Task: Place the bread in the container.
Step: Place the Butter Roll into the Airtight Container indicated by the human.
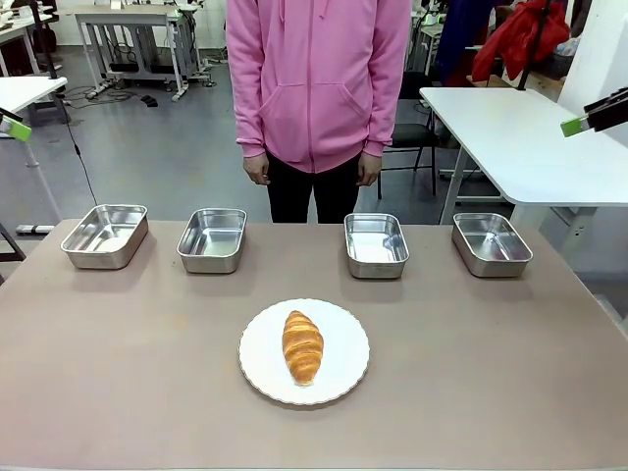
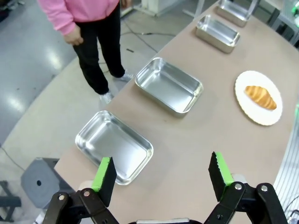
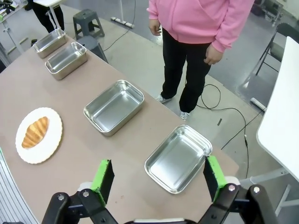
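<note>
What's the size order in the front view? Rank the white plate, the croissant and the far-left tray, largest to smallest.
1. White plate, though nearer the camera than the tray, so that lead is unsure.
2. Far-left tray.
3. Croissant, clearly smallest.

Bread point(image 1: 302, 346) lay on plate point(image 1: 260, 365), mid bench point(image 1: 118, 373), robot-side — 4 trays point(image 1: 212, 238) in a row behind it, 2 left & 2 right of ctr; person point(image 1: 319, 88) stood beyond far edge.

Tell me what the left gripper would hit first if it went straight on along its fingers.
Probably bare table: the open left gripper points down at tabletop just beside the nearest steel tray, at the row's end. Depth is unclear, so one finger could clip that tray's rim.
</note>
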Controlling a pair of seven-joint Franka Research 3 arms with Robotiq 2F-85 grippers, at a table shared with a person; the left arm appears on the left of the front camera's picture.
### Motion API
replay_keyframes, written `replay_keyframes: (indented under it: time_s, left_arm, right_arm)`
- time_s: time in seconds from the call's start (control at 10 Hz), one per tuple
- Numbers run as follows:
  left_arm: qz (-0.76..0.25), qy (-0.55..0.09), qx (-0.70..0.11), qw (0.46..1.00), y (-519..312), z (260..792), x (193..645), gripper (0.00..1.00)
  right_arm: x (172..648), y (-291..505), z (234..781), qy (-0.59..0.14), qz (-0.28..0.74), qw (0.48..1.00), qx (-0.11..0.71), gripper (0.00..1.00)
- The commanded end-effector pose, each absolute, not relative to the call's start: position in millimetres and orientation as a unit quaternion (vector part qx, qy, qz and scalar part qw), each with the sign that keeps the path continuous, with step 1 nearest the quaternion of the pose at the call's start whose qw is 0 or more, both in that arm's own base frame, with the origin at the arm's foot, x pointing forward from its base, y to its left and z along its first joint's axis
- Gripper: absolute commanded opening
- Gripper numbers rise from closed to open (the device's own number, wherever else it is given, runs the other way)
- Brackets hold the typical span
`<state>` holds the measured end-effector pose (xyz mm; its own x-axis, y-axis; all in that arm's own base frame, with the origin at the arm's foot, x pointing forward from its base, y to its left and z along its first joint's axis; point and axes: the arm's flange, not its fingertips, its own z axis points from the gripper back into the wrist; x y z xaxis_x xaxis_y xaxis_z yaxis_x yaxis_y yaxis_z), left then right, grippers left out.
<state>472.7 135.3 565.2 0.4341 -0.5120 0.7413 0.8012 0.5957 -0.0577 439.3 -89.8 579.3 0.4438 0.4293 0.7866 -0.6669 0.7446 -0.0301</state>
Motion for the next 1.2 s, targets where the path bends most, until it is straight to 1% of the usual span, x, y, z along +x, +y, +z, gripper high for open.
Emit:
replay_keyframes:
  time_s: [0.0,0.4,0.5,0.6,0.7,1.1]
  left_arm:
    - [-0.411,-0.377,-0.247,0.792,146.7,565.6,469.5,1.0]
    - [-0.426,-0.391,-0.272,0.769,142.3,573.0,455.9,1.0]
    - [-0.424,-0.393,-0.269,0.77,143.3,573.1,456.1,1.0]
    - [-0.404,-0.393,-0.249,0.788,141.6,572.7,456.0,1.0]
    - [-0.417,-0.381,-0.267,0.78,140.1,573.2,456.4,1.0]
    - [-0.417,-0.381,-0.267,0.78,140.1,573.2,456.4,1.0]
  right_arm:
    - [441.7,-102.7,579.8,-0.428,0.333,0.826,0.156,1.0]
    - [438.3,-103.9,587.0,-0.432,0.345,0.817,0.164,1.0]
    - [438.4,-103.6,587.3,-0.432,0.344,0.818,0.164,1.0]
    - [439.2,-104.6,587.4,-0.426,0.346,0.818,0.173,1.0]
    - [435.9,-99.4,587.0,-0.42,0.332,0.831,0.156,1.0]
    - [435.9,-99.4,587.0,-0.42,0.332,0.831,0.156,1.0]
